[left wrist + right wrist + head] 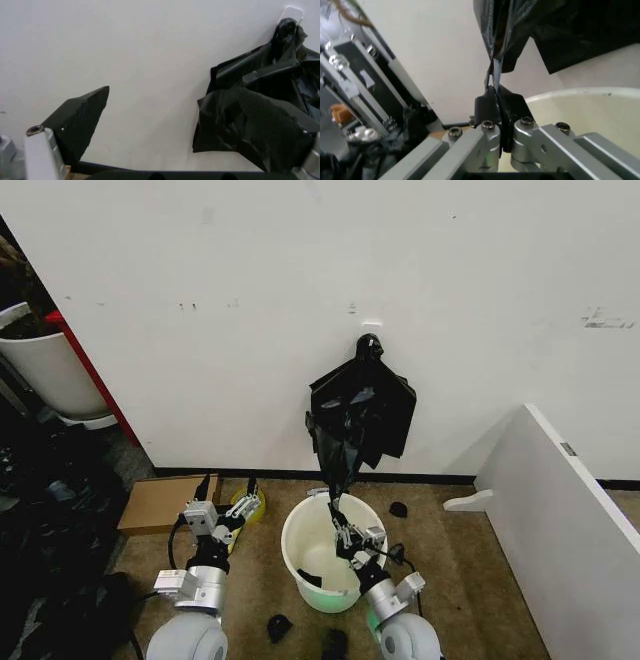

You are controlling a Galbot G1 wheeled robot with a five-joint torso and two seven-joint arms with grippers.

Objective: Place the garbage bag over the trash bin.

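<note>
Bag (358, 420) hangs from a hook (371, 326) on the wall (250, 270), bunched and knotted at the top, its lowest corner drawn down into a thin strand over the bin (300, 552). The right gripper (343, 529) sits just above the bin's mouth with its fingers (487, 105) closed tight on that strand. My worry is the pull: the film is thin and stretched to a rope, so a hard tug could tear it or slip it out of the pads, and if the knot stays caught on the hook the bag will not come free at all. Even freed, it is crumpled shut, so the mouth may not open wide enough to go round the rim. The white panel (560, 510) stands close on the right and could crowd that arm. A cardboard box (160, 502) lies left of the bin near the left gripper (231, 514), which waits higher than the right one, fingers spread and holding nothing. Black scraps (279, 626) lie on the carpet (450, 560) in front, and one (310, 579) rests inside the bin.
</note>
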